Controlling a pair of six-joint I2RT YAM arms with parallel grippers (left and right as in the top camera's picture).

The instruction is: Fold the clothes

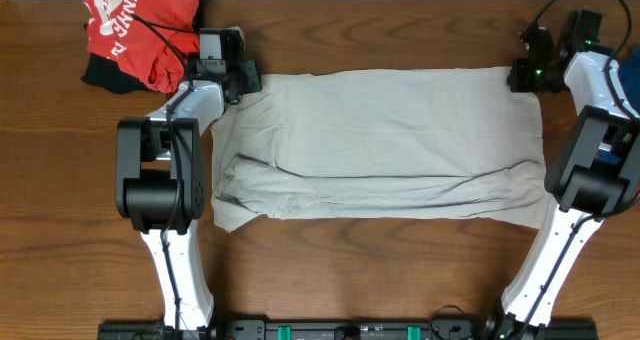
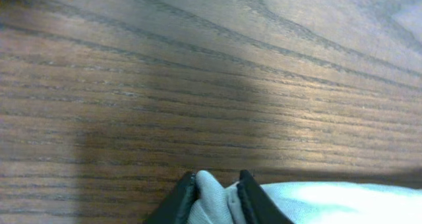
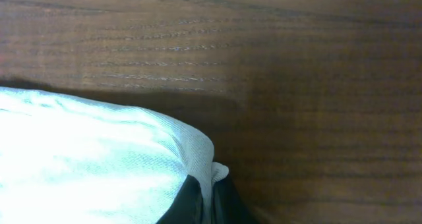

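Left hand (image 2: pixel 219 184) and right hand (image 3: pixel 208 184) each pinch a far corner of one beige shirt (image 1: pixel 380 145)
Plain, wrinkled and off-white, the shirt lies flat on the wooden surface (image 1: pixel 330 270), its long axis running from hand to hand; one red garment (image 1: pixel 130 30) lies just beyond the left hand.

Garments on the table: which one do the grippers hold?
The pale beige shirt, spread out flat; the red garment lies crumpled to one side, not gripped.

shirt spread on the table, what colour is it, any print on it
The shirt is plain pale beige, off-white, with no print; the overhead view shows it best.
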